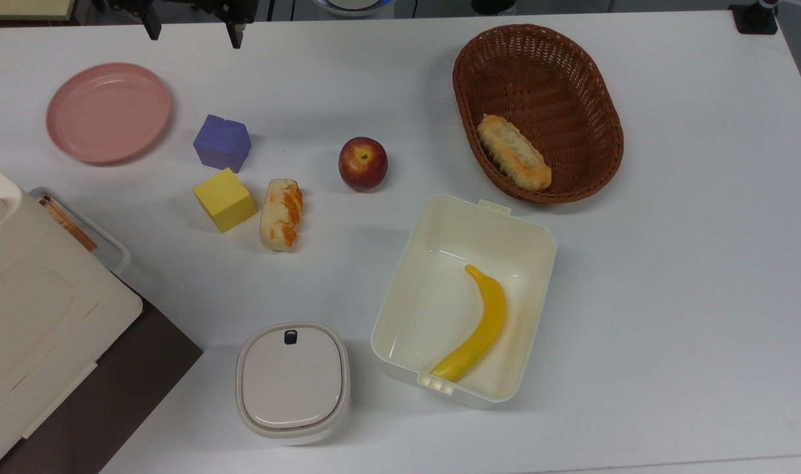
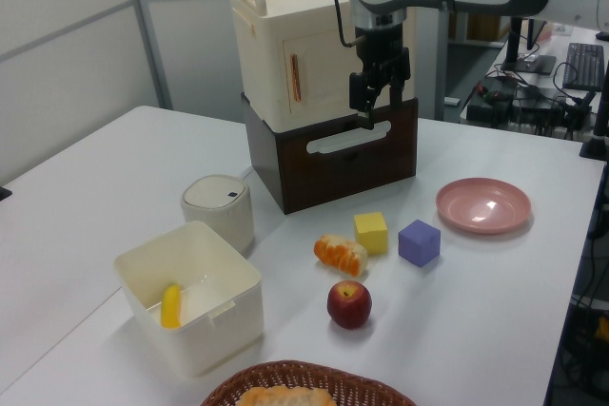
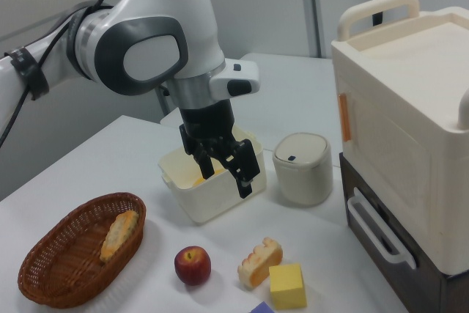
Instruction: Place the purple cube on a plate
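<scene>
The tool [image 1: 193, 26] hangs open and empty at the tabletop's far edge; the purple cube [image 1: 222, 142] sits inward, beside the plate [image 1: 108, 112].

Purple cube [image 1: 222, 142] beside plate [image 1: 108, 112]; end effector [image 1: 193, 29] open above.

The white Panda arm reaches in from the left view's upper right, its wrist bent so the black gripper [image 2: 369, 106] points straight down, raised in the air. In the right view the gripper [image 3: 229, 174] fingers stand apart, holding nothing.
</scene>
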Controlling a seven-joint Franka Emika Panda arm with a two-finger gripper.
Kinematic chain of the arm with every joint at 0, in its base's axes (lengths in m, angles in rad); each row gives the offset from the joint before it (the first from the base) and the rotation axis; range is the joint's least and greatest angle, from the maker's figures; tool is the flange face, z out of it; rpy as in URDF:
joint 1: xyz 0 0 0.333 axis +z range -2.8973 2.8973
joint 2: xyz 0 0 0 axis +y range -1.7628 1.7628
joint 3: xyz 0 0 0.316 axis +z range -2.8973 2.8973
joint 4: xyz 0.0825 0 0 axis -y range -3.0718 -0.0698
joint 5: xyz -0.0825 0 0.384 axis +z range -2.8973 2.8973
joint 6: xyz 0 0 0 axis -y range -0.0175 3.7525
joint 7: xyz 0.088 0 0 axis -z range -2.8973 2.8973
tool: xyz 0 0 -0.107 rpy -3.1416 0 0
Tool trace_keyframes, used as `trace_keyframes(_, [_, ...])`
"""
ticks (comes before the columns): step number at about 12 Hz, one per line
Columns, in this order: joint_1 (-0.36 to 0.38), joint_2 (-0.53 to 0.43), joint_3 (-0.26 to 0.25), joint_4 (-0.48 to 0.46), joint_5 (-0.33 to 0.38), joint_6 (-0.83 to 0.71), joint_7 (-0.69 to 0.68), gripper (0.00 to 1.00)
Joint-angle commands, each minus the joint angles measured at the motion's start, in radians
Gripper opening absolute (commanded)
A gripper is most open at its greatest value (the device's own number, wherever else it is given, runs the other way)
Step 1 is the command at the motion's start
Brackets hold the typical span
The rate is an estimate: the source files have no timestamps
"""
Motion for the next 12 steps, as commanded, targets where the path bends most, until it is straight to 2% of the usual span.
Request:
trace_keyframes(1, [-0.015,-0.012,-0.003,0.002,0.002,0.002,-0.046,1.00])
trace_keyframes(6, [0.013,-0.009,-0.006,0.002,-0.002,0.002,-0.072,1.00])
trace_keyframes(10, [0.105,-0.004,-0.087,-0.001,0.004,0.002,-0.094,1.00])
trace_keyframes(12, [0.126,0.000,-0.099,-0.004,0.007,-0.007,-0.097,1.00])
